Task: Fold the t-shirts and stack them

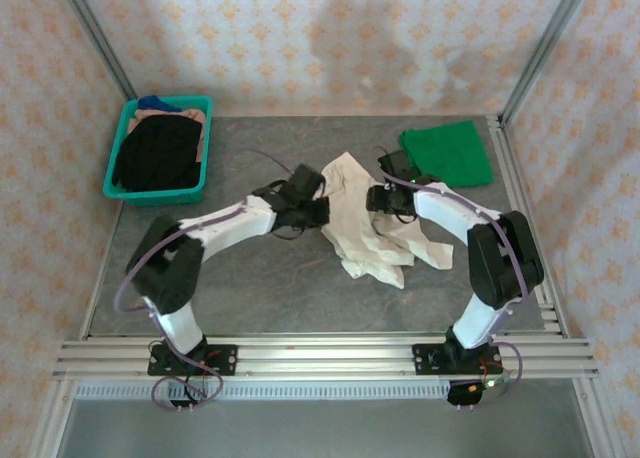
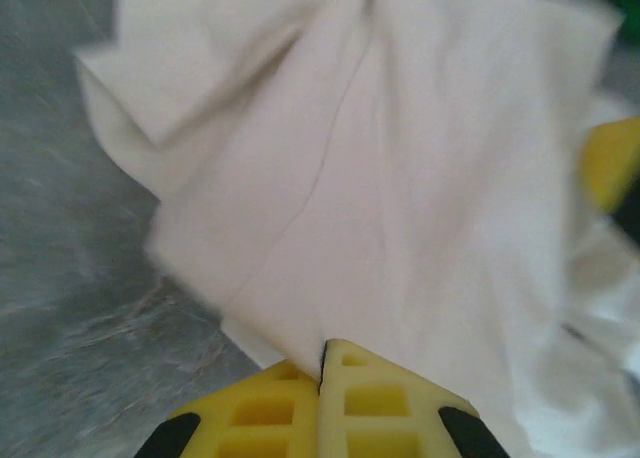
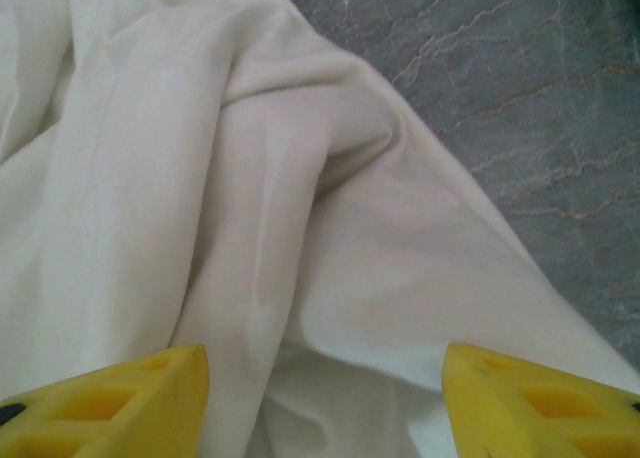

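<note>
The cream t-shirt [image 1: 365, 223] lies crumpled in the middle of the grey table [image 1: 250, 278]. My left gripper [image 1: 318, 210] is at its left edge. In the left wrist view its yellow fingers [image 2: 360, 398] are pressed together, with a fold of the cream t-shirt [image 2: 400, 178] nipped at their tips. My right gripper [image 1: 372, 200] hovers over the shirt's back part. It is open, and in the right wrist view its fingertips [image 3: 130, 398] stand wide apart over rumpled cream cloth [image 3: 300, 228]. The green t-shirt [image 1: 447, 153] lies folded flat at the back right.
A teal basket [image 1: 150, 192] holding dark clothes stands at the back left corner. Metal frame rails run along the table's right side [image 1: 525, 208] and its near edge [image 1: 320, 356]. Bare grey table shows in front of the shirt.
</note>
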`<action>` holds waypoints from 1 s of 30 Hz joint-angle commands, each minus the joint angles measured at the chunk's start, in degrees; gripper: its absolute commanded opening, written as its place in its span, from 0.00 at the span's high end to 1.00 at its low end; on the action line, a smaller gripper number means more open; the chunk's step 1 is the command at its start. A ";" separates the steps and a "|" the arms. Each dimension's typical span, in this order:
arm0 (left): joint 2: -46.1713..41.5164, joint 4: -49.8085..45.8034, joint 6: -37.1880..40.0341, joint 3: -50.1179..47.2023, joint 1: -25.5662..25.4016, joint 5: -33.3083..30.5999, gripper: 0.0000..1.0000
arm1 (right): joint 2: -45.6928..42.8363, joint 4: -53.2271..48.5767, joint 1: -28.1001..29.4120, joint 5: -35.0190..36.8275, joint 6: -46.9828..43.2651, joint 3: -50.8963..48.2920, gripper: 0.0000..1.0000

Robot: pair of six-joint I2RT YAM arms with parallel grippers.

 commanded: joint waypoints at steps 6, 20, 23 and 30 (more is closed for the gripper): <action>-16.57 -8.61 6.81 -1.59 9.10 -3.63 1.00 | 3.87 -0.28 -0.18 1.15 -0.84 3.81 0.36; -15.57 -17.15 13.73 9.81 20.28 -0.12 1.00 | 14.68 -1.96 -0.19 -5.82 -0.80 17.28 0.83; -11.74 -18.19 15.30 17.92 22.29 -0.72 1.00 | 11.77 -1.86 -0.18 -6.24 -0.33 16.85 1.00; 12.20 -31.90 18.17 67.17 20.99 11.95 1.00 | -1.18 5.24 2.10 -9.21 3.28 11.27 1.00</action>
